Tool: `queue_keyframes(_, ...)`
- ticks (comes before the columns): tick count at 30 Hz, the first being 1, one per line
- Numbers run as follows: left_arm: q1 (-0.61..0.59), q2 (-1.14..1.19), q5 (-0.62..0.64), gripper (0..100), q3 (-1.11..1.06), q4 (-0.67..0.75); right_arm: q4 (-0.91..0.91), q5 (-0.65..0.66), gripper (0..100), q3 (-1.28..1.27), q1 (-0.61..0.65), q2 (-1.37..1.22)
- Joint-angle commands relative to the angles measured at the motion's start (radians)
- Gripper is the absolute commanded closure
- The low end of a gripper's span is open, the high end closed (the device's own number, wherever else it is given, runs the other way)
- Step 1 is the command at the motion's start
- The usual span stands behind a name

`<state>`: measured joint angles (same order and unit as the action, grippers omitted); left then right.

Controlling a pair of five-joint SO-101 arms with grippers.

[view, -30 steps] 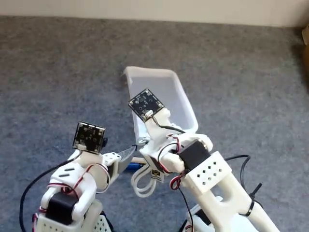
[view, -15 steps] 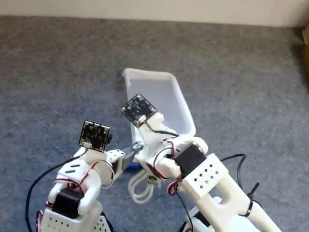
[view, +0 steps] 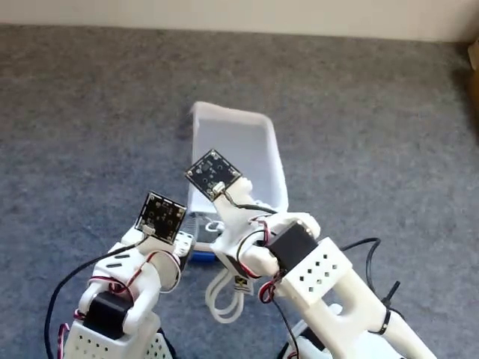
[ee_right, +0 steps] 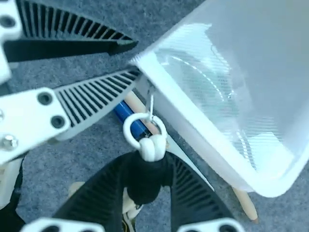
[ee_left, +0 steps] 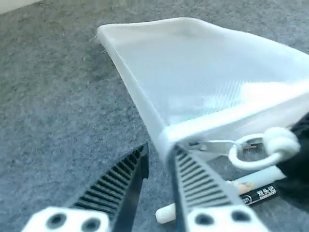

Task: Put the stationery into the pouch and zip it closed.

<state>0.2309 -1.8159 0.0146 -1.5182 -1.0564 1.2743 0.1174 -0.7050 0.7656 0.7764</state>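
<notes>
Right pincer (ee_right: 147,163) gripped the zipper pull (ee_right: 150,145); left pincer (ee_left: 161,154), narrowly open, sat at the pouch (ee_left: 203,82) corner.

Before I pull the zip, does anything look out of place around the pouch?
Yes. A white pen and a blue pen lie on the table, outside the pouch and partly under its near edge, while the right gripper is shut on the zip pull. Zipping now would probably leave them out.
</notes>
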Motion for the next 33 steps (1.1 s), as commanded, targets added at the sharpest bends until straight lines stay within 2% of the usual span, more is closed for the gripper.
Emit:
queue_keyframes(1, -0.012, -0.004, -0.014, 99, 0.019, 0.017, 0.013, -0.003, 99.5, 0.015, -0.074, 0.039)
queue_keyframes(9, -0.140, -0.004, -0.009, 99, 0.067, 0.009, 0.068, 0.058, 99.5, 0.016, -0.150, 0.039)
queue_keyframes(33, -0.297, -0.004, 0.035, 99, 0.093, -0.014, 0.067, 0.052, 99.5, 0.076, -0.354, 0.039)
